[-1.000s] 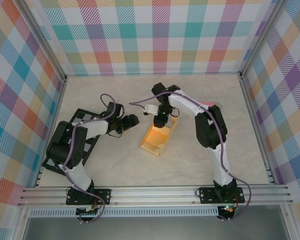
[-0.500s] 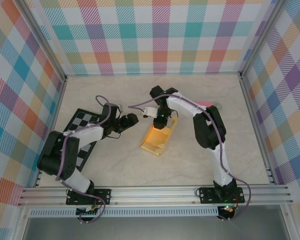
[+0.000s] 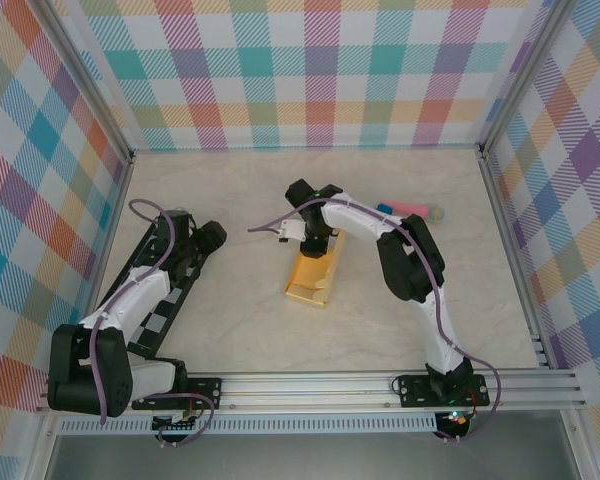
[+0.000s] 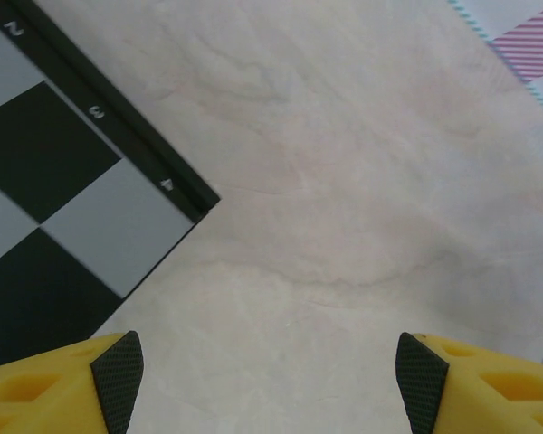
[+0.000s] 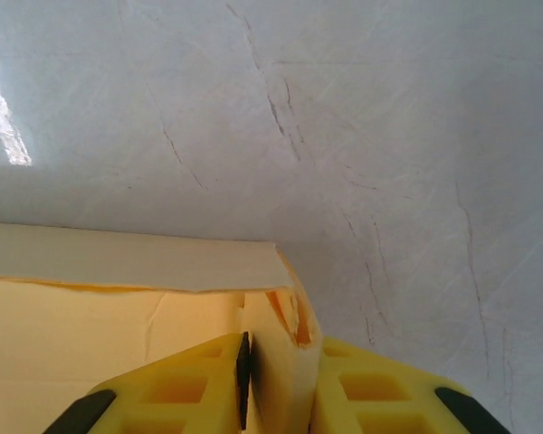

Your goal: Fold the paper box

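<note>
Partly under rt end effector (image 3: 315,243): paper box (image 3: 311,281)

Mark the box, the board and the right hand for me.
box (image 3: 314,277), top view, centre of its upper face.
board (image 4: 118,231), left wrist view, a grey square.
right hand (image 5: 279,353), right wrist view, between the fingertips pinching the box flap.

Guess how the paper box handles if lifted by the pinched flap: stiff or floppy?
Likely floppy: the paper box is thin card, and the flap pinched in the right gripper looks crumpled at its corner. Probably light, so a push may slide it on the smooth table.
</note>
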{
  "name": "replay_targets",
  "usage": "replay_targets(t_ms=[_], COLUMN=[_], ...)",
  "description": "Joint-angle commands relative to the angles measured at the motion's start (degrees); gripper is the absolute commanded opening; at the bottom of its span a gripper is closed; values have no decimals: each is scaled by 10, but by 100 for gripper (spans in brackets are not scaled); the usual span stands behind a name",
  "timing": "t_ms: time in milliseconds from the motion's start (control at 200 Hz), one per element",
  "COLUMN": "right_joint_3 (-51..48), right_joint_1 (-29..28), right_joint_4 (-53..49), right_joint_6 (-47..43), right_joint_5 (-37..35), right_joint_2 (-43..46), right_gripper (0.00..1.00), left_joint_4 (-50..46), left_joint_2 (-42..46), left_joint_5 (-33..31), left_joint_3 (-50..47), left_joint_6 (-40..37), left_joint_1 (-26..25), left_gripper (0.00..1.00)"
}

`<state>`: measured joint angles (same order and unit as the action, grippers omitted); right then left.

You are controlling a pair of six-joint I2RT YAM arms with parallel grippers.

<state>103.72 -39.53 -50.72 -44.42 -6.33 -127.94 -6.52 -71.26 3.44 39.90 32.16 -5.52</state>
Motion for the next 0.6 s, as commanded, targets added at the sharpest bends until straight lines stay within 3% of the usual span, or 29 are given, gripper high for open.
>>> replay_targets(t_ms=[0,190,380,595], right_joint_3=[-22,-62,-74,-180], right_joint_1=[-4,-7,-6,-14], right_joint_4=[15,72,98,160], right_joint_6=[-28,-45,-62,-216], right_joint_5=[-23,-61,-65,94], right_joint_2=[-11,-7,4,105], right_gripper=[23,16,14,15], left_joint_4=[-33,-40,13,36], left_joint_2=[14,12,12,1], left_joint_5=[-31,-35,33,65], left_joint_3=[4,1,-29,-36], left_joint_6=[-12,-11,7,10], left_joint_1=[12,15,14,14], left_gripper=[76,76,76,77])
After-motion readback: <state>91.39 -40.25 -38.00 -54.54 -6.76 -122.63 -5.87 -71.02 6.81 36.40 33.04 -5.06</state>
